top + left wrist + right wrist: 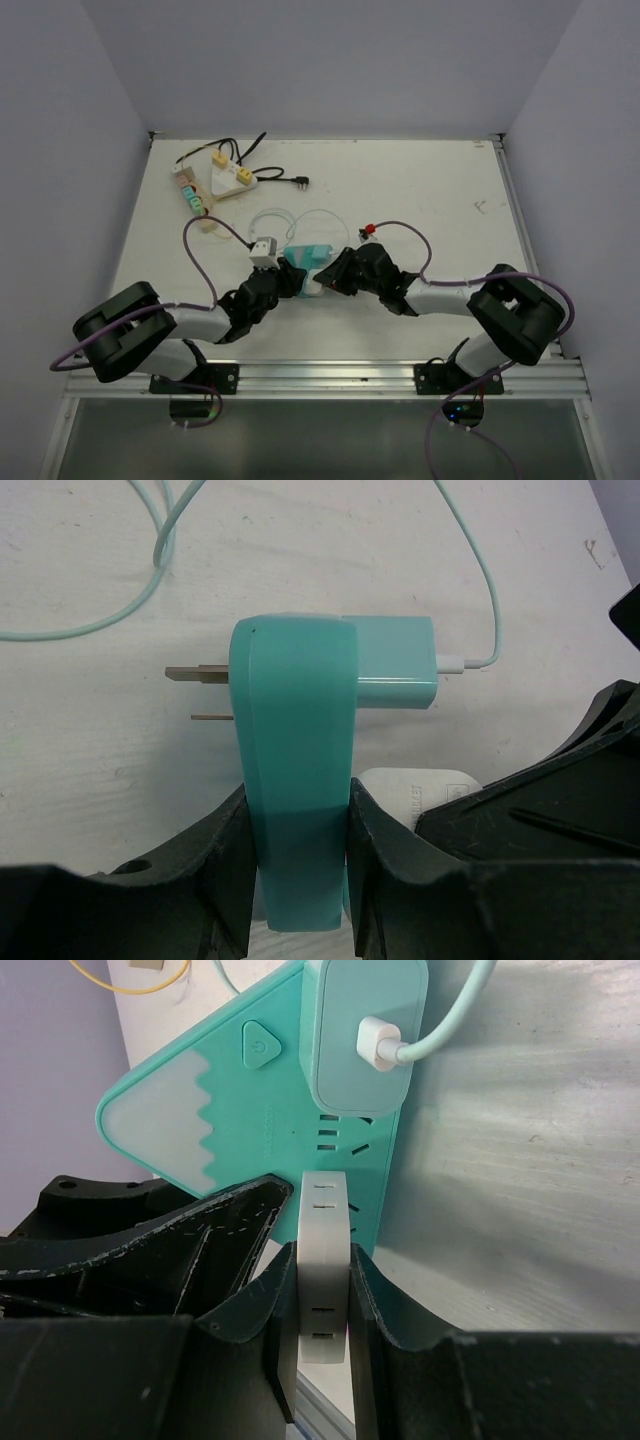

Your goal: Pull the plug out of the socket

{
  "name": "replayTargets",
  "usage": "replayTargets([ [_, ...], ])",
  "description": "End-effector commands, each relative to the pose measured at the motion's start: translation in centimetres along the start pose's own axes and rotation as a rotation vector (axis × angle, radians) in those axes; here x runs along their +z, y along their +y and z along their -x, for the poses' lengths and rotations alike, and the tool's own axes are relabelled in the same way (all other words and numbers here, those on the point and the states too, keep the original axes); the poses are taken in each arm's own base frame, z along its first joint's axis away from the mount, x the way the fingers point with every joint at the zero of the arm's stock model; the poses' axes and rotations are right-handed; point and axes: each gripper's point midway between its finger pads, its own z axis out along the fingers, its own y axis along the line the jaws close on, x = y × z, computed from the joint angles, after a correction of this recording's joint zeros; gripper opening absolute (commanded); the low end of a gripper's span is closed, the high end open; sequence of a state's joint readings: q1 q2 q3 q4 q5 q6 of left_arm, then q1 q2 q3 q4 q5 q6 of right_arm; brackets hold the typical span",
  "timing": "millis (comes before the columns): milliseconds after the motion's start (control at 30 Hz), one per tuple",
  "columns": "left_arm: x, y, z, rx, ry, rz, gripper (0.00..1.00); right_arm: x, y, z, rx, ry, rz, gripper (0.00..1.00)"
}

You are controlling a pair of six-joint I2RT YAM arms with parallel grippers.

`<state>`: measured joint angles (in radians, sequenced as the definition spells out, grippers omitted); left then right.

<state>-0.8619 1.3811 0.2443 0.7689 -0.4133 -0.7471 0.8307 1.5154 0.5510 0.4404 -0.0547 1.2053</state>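
The teal triangular socket (190,1100) lies mid-table (312,256), with a power button and a white zigzag pattern on its face. My left gripper (300,810) is shut on its edge (295,730), and two metal prongs (197,673) stick out of its back. A white plug (324,1260) is clamped in my shut right gripper (324,1260), its far end against the socket face. A pale teal charger (355,1030) with a white USB cable is also plugged in. From above, the two grippers (285,278) (337,270) meet at the socket.
A beige power strip with yellow plugs (215,180) and a black cable end (300,181) lie at the back left. The charger's pale cable (300,220) loops just behind the socket. Walls close in the table on three sides.
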Motion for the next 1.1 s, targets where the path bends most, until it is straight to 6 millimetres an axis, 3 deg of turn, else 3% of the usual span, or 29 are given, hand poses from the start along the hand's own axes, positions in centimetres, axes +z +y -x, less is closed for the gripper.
replayTargets([
  [0, 0.1, 3.2, 1.4, -0.011, -0.087, 0.166, 0.00, -1.2, 2.7, -0.3, 0.020, 0.015, 0.105, 0.00],
  [167, -0.4, 4.6, 2.0, -0.016, -0.126, 0.246, 0.00, -2.6, 2.4, -0.1, 0.027, -0.005, 0.085, 0.00],
  [533, -1.0, 5.9, 2.9, -0.014, -0.181, 0.355, 0.00, -5.8, 3.0, 0.7, 0.022, -0.043, 0.088, 0.00],
  [933, -1.3, 4.4, 5.2, 0.072, -0.285, 0.433, 0.00, -5.3, 3.7, -0.1, 0.058, 0.031, 0.081, 0.00],
  [1067, -2.0, 4.9, 6.4, 0.105, -0.335, 0.475, 0.00, -5.4, 3.6, -0.3, 0.078, 0.062, 0.074, 0.00],
])
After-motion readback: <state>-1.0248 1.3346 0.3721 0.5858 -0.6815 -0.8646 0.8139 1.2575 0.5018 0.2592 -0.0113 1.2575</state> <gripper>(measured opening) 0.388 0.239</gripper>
